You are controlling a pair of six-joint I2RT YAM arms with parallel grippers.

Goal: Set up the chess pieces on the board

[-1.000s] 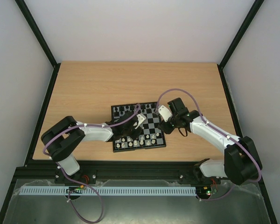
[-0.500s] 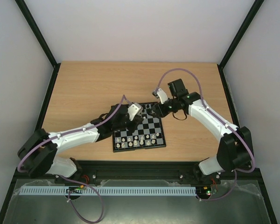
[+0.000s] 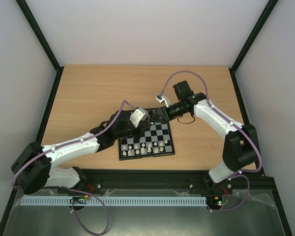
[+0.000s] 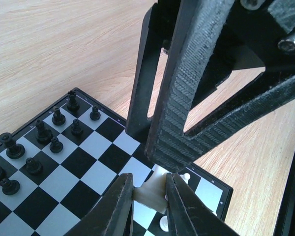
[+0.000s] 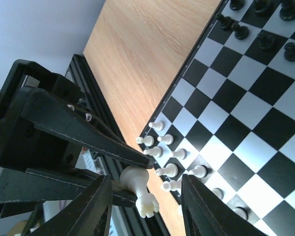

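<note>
You have the left gripper (image 4: pixel 149 184) clenched on a cream chess piece (image 4: pixel 150 195) held just above the board (image 3: pixel 157 135) on the counter (image 3: pixel 98 93), while the right gripper (image 5: pixel 146 182) straddles it, fingers spread.

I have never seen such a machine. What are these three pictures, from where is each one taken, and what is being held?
These are two robot arms, a left arm and a right arm, fixed at the near edge of a wooden table. One picture looks down from above; the other two come from a camera on each wrist, showing its own jaws. On the table lies a small chessboard with black pieces on one side and cream pieces on the other. The left jaws are shut on one cream piece, held in the air. The right jaws stand open close to it.
</note>
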